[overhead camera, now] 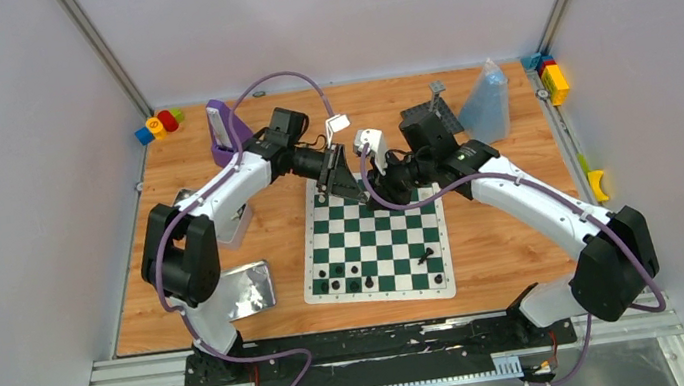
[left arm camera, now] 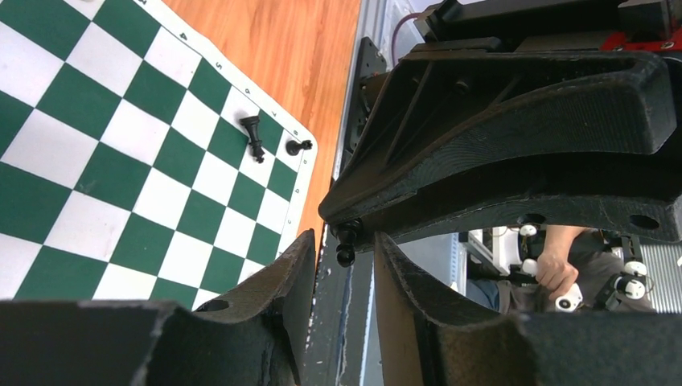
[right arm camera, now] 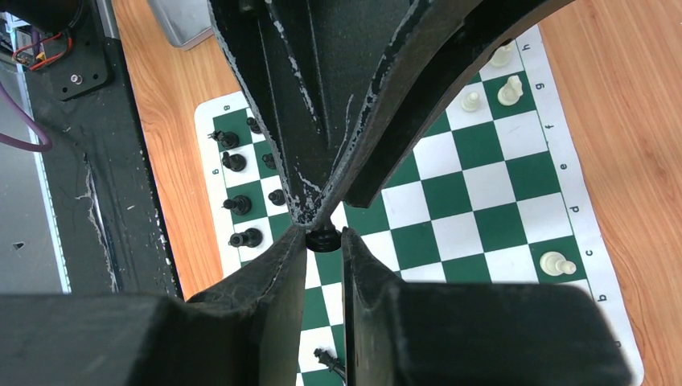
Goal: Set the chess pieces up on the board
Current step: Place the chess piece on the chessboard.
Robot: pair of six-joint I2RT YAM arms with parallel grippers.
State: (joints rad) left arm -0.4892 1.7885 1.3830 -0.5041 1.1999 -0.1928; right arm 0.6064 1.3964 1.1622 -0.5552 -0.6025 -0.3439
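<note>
Midway between the side edges of the bench (overhead camera: 501, 272), the left gripper (left arm camera: 344, 269) is hanging spread around a black pawn (left arm camera: 346, 245) over the board (overhead camera: 378, 296). The right gripper (right arm camera: 325, 251) is clamping it. Letting go before the left closes is probably risking a drop.

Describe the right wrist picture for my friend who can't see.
The right claw pinches a tiny black chess piece, tip to tip with the left claw, over the green-and-white board. More black pieces sit along its left edge, white ones on its right.
</note>
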